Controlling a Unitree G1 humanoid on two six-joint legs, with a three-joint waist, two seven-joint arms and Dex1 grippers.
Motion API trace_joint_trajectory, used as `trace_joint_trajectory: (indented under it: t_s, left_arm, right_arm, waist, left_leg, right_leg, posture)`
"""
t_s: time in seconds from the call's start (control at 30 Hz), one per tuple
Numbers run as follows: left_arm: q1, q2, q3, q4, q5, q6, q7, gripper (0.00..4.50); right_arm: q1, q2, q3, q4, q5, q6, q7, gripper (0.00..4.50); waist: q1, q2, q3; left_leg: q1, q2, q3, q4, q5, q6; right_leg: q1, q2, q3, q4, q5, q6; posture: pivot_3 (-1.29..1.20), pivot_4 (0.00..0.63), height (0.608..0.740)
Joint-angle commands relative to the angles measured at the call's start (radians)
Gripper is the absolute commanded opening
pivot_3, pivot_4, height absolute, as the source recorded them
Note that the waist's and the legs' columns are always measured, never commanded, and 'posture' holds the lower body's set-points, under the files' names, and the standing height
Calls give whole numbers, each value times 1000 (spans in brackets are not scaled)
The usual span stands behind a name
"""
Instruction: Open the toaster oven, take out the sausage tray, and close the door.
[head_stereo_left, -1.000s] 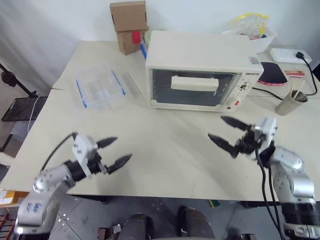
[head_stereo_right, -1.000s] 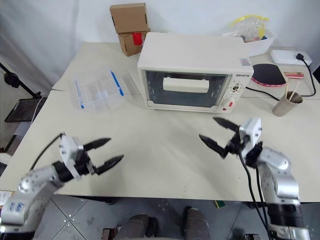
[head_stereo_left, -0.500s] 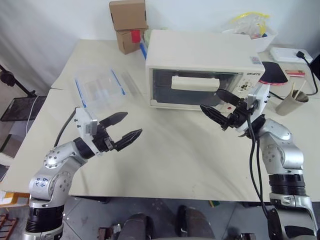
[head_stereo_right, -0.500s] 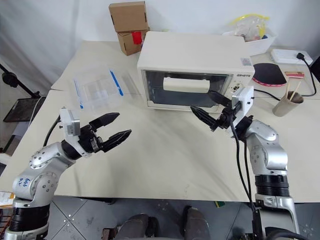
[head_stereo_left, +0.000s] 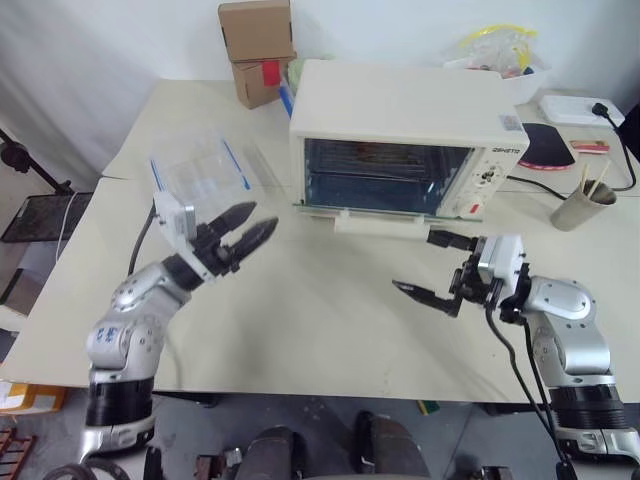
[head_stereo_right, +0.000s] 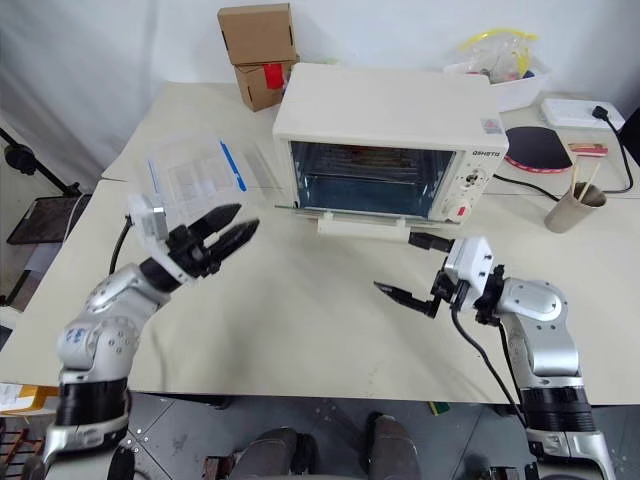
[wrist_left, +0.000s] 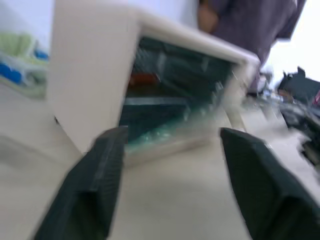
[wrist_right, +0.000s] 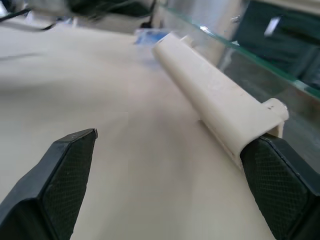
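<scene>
Oven (head_stereo_left: 400, 105) door (head_stereo_left: 375, 222) partly open; L end effector (head_stereo_left: 247, 228) & R end effector (head_stereo_left: 430, 268) both fingers apart, empty.

One toaster oven (head_stereo_left: 400, 130) is standing at the tabletop's (head_stereo_left: 300, 320) far edge, its one door (head_stereo_left: 375, 222) hanging open. Two stacked cardboard boxes (head_stereo_left: 258, 50) are sitting toward the far left corner, with one clear blue-clipped container (head_stereo_left: 200, 175) lying near the left edge. One paper cup (head_stereo_left: 580, 207) is holding sticks by the right edge, and one white bin (head_stereo_left: 510, 65) is resting at the far right corner. Two tools, left (head_stereo_left: 248, 228) and right (head_stereo_left: 430, 265), are hovering above.
</scene>
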Motion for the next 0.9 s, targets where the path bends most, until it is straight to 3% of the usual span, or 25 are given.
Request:
trace_joint_trajectory:
  t_s: [0.03, 0.2, 0.47, 0.77, 0.9]
  left_arm:
    - [-101, -43, -35, 119, 52, -41, 13, 1608]
    - [-228, -102, -105, 301, 146, -113, -28, 21]
    - [-273, -142, -179, 432, 243, -216, -125, 21]
    - [-186, -122, -256, 440, 350, -312, -213, 21]
    - [-141, -113, -277, 438, 392, -348, -223, 21]
  right_arm:
    - [-21, 6, -7, 11, -5, -74, -2, 4500]
    - [-46, 18, -6, 95, -36, -157, -22, 4500]
    - [28, 3, -37, 94, -54, -220, -74, 4500]
    - [459, -7, -243, -43, -57, -219, -261, 4500]
    - [518, -19, -308, -127, -56, -158, -355, 4500]
  waist:
    - [0, 0, 0]
    - [1, 0, 0]
    - [25, -1, 0]
    - [40, -1, 0]
    - [22, -1, 0]
  left_leg:
    - [0, 0, 0, 0, 0, 0]
    - [0, 1, 1, 0, 0, 0]
    - [0, 1, 0, 1, 0, 0]
    - [-1, 0, -1, 1, 0, 0]
    - [1, 1, 2, 1, 1, 0]
  right_leg:
    - [0, 1, 0, 0, 0, 0]
    - [0, 2, -1, 0, 0, 0]
    - [1, 2, -2, -1, 0, 0]
    - [2, 2, -2, -4, 1, 1]
    - [3, 2, 2, -3, 1, 2]
  posture:
    - [0, 150, 740]
    - [0, 150, 740]
    - [0, 150, 740]
    - [0, 150, 740]
    - [0, 150, 740]
